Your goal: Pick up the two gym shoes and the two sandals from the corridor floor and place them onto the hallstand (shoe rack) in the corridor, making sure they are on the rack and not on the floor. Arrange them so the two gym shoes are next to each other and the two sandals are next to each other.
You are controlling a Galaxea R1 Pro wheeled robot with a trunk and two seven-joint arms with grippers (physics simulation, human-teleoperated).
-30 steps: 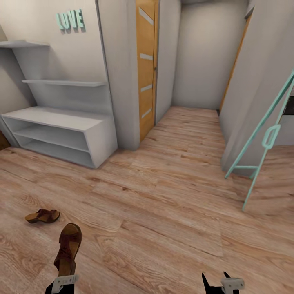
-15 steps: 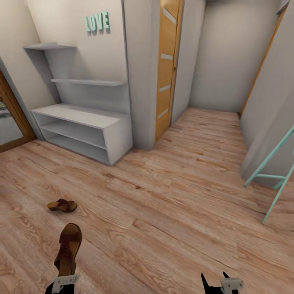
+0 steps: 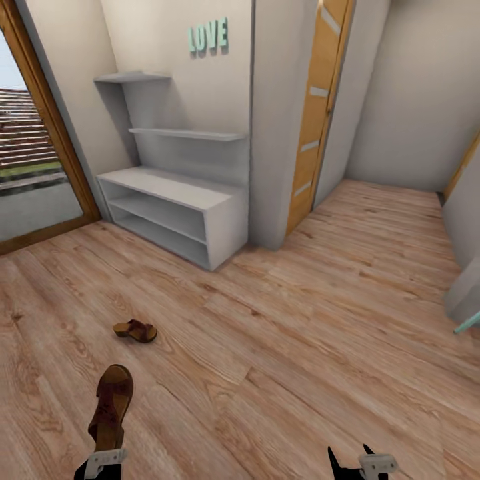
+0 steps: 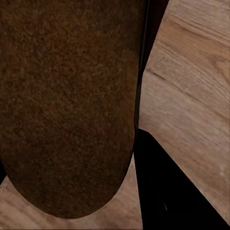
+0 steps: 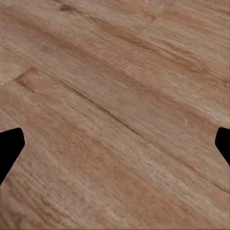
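1. Wood-plank corridor floor [image 3: 287, 320], light brown with strong grain, across the lower two thirds of the head view and running back toward the upper right between pale walls.
2. White-grey hallstand [image 3: 175, 215] at upper left of centre: bench top, two open shelves beneath, two staggered wall shelves above, all bare; teal "LOVE" lettering [image 3: 208, 36] on the wall over it.
3. Orange-brown door [image 3: 319, 113] with pale stripes at upper centre; wood-framed glazed opening [image 3: 33, 153] at far left, cut off by the frame edge, with blurred outdoor shapes behind it.
4. Teal frame tip [image 3: 469, 324] poking in at the right edge, too cropped to identify.
5. One dark-brown sandal on the floor [image 3: 135, 330] at left of centre, well apart from the hallstand.
6. Held sandal [image 3: 112, 407] at lower left, toe pointing up the frame, heel end clamped in the left gripper [image 3: 105, 460]; in the left wrist view its brown sole [image 4: 67, 105] very close, one dark finger [image 4: 167, 191] beside it.
7. Right gripper [image 3: 363, 463] at the bottom edge, mostly cut off; fingertips [image 5: 9, 143] spread wide at both sides of the right wrist view, grasping nothing, bare planks between.
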